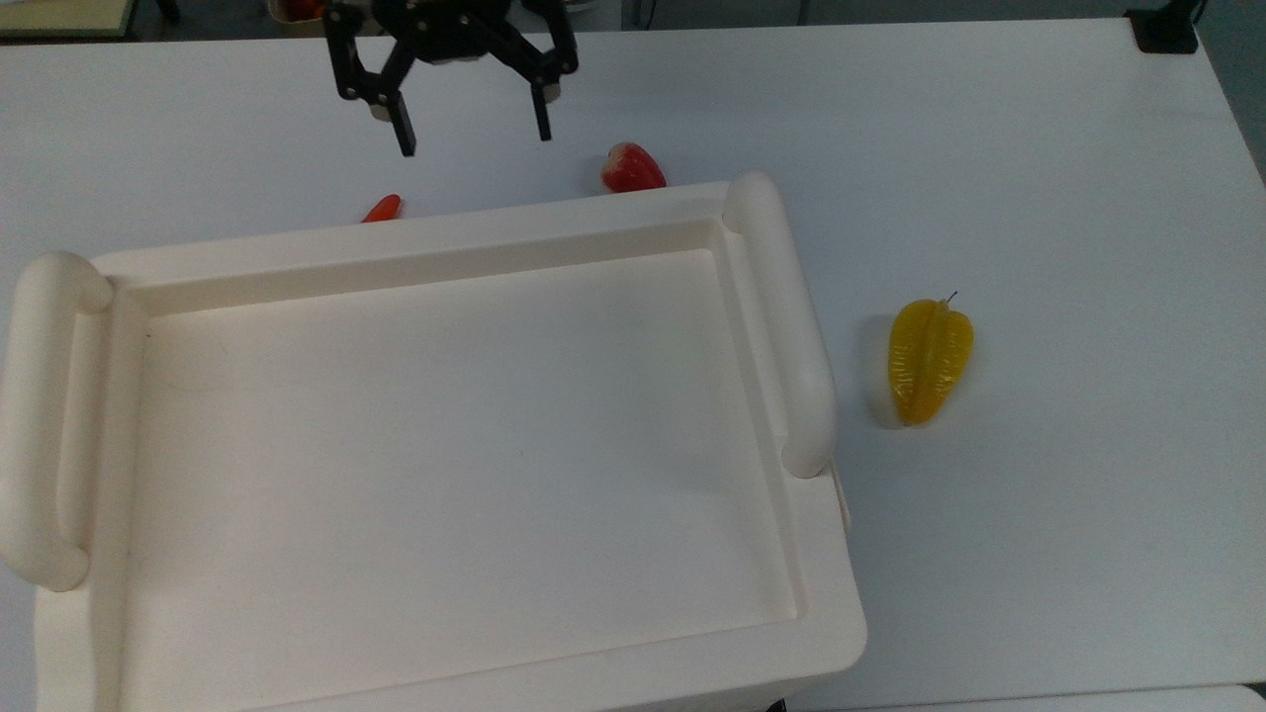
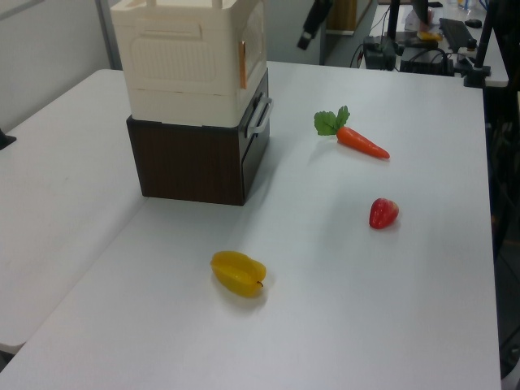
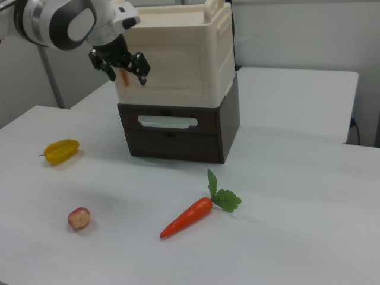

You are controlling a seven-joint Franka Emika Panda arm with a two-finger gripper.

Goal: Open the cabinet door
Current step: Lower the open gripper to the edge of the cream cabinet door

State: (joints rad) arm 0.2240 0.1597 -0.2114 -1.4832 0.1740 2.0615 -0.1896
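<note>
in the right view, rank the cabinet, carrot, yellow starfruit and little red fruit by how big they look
1. Cream-and-brown cabinet, by far the largest.
2. Orange toy carrot with green leaves.
3. Yellow ridged toy starfruit.
4. Small round red toy fruit, smallest.

The carrot lies nearer the camera than the starfruit, which may exaggerate that gap.

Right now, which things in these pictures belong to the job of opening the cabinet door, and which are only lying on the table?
For the job:
- cabinet door, the cream front panel, closed
- gripper, open, in the air in front of the door's left edge in the right view

Only lying about:
- carrot
- yellow starfruit
- red fruit
- dark drawer unit under the cabinet
</note>
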